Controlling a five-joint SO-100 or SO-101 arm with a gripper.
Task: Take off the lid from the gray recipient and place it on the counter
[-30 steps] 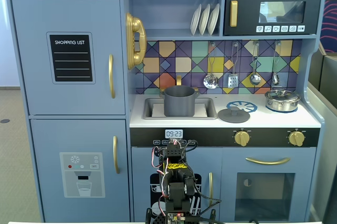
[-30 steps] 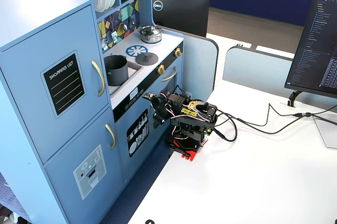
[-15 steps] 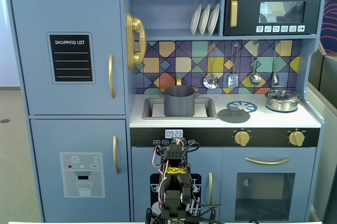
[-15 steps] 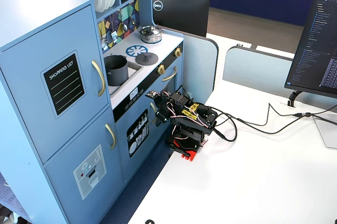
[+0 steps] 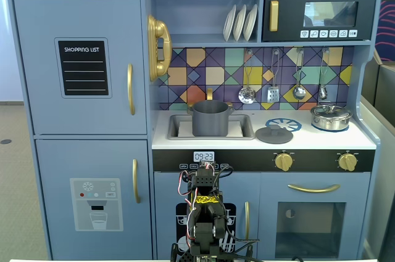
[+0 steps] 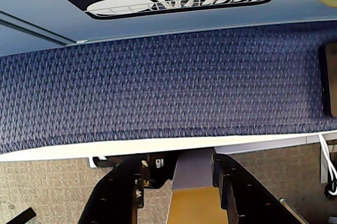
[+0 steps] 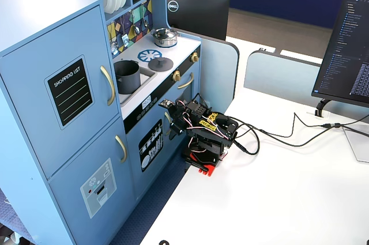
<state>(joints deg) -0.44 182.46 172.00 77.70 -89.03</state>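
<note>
The dark-gray lid (image 5: 274,134) lies flat on the white counter (image 5: 321,140), just right of the sink and at the front edge of the blue burner print (image 5: 286,124). The gray recipient (image 5: 211,118) stands uncovered in the sink. Both also show in a fixed view, the lid (image 7: 160,64) right of the pot (image 7: 128,76). My arm (image 5: 203,212) is folded low on the table in front of the kitchen, well below the counter. In the wrist view my gripper (image 6: 178,163) is open and empty, pointing down past the table edge toward blue carpet.
A shiny silver pot with its lid (image 5: 331,116) stands on the counter's right end. Utensils (image 5: 271,86) hang on the backsplash above. The dishwasher door (image 7: 151,144) is close in front of the arm. Cables (image 7: 277,135) and a monitor (image 7: 346,43) are on the white table.
</note>
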